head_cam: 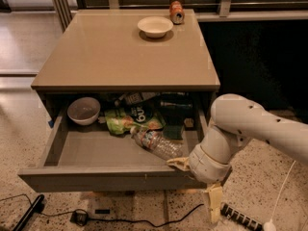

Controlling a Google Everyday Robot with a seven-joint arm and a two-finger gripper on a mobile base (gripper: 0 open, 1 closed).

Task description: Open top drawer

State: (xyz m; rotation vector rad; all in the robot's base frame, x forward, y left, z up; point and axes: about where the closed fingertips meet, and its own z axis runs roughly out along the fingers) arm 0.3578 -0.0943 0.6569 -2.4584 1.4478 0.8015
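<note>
Tan tabletop (120, 57) up top, with a white bowl (155, 26) and a can (176, 12) near the far edge. Under it the top drawer (96, 182) sits pulled well out toward the camera, its grey front panel running left to right and the insides on show, so I'd call this basically done. The arm (250, 124) comes in from the right. The gripper (195, 189) is at the right end of that front panel, with the drawer stretching off to its left. The fingers (213, 208) look spread: 1 on the panel's top edge, 1 hanging below. Inside are a green bag (132, 121), a plastic bottle (156, 145) and a grey bowl (83, 110).
</note>
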